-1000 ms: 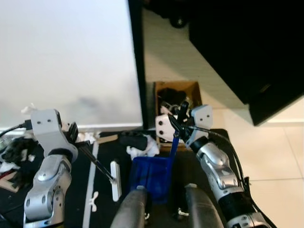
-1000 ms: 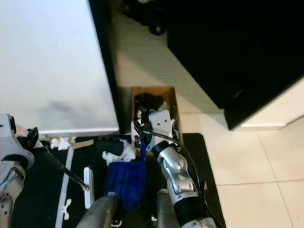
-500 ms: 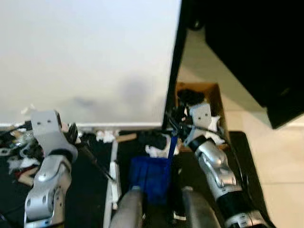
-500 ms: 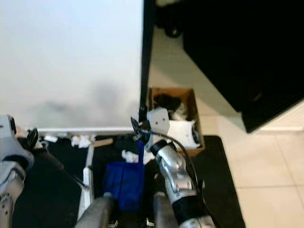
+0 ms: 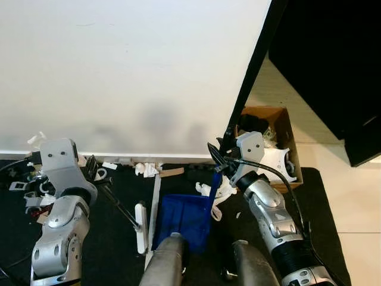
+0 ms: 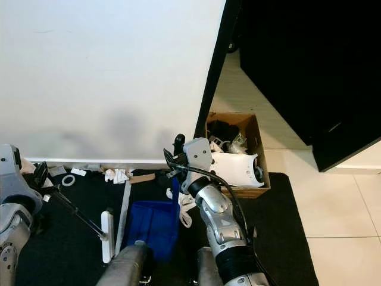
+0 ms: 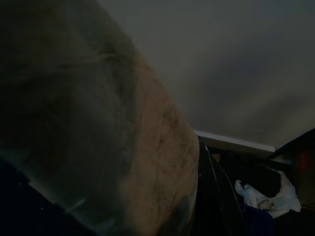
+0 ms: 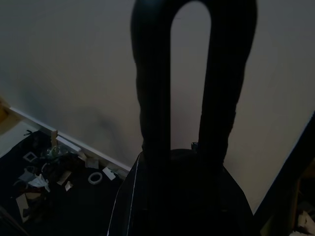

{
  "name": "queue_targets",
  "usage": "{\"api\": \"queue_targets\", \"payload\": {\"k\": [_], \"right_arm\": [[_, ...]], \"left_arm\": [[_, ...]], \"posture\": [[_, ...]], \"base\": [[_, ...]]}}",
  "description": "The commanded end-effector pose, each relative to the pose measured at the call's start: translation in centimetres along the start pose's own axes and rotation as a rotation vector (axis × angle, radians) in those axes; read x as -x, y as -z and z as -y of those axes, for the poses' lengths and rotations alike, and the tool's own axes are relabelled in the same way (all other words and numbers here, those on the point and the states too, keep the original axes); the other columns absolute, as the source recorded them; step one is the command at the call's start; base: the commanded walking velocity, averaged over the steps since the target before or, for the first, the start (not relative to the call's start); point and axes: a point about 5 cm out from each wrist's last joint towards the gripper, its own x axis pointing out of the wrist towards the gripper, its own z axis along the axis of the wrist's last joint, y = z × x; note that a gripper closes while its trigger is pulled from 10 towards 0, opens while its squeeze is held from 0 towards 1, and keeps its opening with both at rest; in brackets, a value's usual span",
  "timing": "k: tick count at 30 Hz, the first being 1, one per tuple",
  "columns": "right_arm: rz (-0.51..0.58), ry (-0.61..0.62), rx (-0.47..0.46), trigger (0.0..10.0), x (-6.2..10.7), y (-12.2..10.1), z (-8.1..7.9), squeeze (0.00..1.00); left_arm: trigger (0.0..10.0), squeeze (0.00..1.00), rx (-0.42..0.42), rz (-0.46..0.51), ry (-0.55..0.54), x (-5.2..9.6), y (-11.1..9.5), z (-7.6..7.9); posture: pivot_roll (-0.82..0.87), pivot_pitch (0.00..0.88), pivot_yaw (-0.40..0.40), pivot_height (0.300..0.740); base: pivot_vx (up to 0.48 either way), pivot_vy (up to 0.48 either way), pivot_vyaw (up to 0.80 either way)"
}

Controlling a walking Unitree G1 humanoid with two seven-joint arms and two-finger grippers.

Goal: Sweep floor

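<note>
Blue dustpan [image 5: 183, 218] is sitting low in the frame's centre on the black mat [image 5: 113, 238], its handle gripped by the right gripper [image 5: 221, 164]. At lower left, the left gripper [image 5: 93, 173] is clamping the broom's [image 5: 126, 213] black stick; white paper scraps [image 5: 146, 169] are lying along the wall.

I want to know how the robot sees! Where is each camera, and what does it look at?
Left eye view: on the head, looking down at the blue dustpan, broom and wall; both arms show.
Right eye view: beside it, same scene, with the cardboard box.
Left wrist view: on the left arm, dark and blurry, facing the wall.
Right wrist view: on the right arm, looking along the right gripper at the wall.
Both eyes share the dustpan.
</note>
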Motion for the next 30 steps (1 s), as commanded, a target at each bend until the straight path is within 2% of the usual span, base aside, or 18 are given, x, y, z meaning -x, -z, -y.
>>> {"api": "queue_targets", "payload": {"k": [1, 10, 13, 16, 19, 27, 30], "right_arm": [[-0.002, 0.007, -0.037, 10.0, 0.3, 0.4, -0.1, 0.00], [-0.009, 0.008, -0.025, 10.0, 0.4, 0.5, 0.0, 0.00], [-0.014, 0.015, -0.005, 10.0, 0.4, 0.6, 0.3, 0.00], [-0.029, 0.047, 0.034, 10.0, 0.7, 0.7, 1.7, 0.00], [-0.030, 0.052, 0.037, 10.0, 0.8, 0.7, 1.9, 0.00], [-0.012, 0.211, 0.152, 10.0, 3.9, -1.7, 8.6, 0.00], [-0.006, 0.257, 0.181, 10.0, 3.8, -2.0, 9.6, 0.00]], "left_arm": [[10.0, 0.00, -0.018, 0.009, 0.001, 0.2, -0.1, -0.1], [10.0, 0.00, -0.022, 0.010, 0.006, 0.1, 0.0, 0.0], [10.0, 0.00, -0.006, 0.038, 0.015, -0.1, -0.2, 0.3], [10.0, 0.00, 0.013, 0.079, 0.048, -0.9, -0.9, 1.4], [10.0, 0.00, 0.012, 0.081, 0.052, -1.0, -0.9, 1.5], [10.0, 0.00, -0.020, 0.055, 0.092, -2.0, -0.5, 2.5], [10.0, 0.00, -0.043, 0.035, 0.151, -2.5, 0.0, 3.3]], "posture": [[0.18, 0.221, 0.016, 0.740], [0.18, 0.225, 0.016, 0.740], [0.18, 0.228, 0.016, 0.740], [0.17, 0.237, 0.012, 0.740], [0.17, 0.237, 0.012, 0.740], [0.13, 0.245, 0.025, 0.740], [0.12, 0.245, 0.035, 0.740]], "base": [[0.000, 0.000, 0.00], [0.000, 0.000, 0.00], [0.000, 0.000, 0.00], [0.000, 0.000, 0.00], [0.000, 0.000, 0.00], [0.000, 0.000, 0.00], [0.000, 0.000, 0.00]]}}
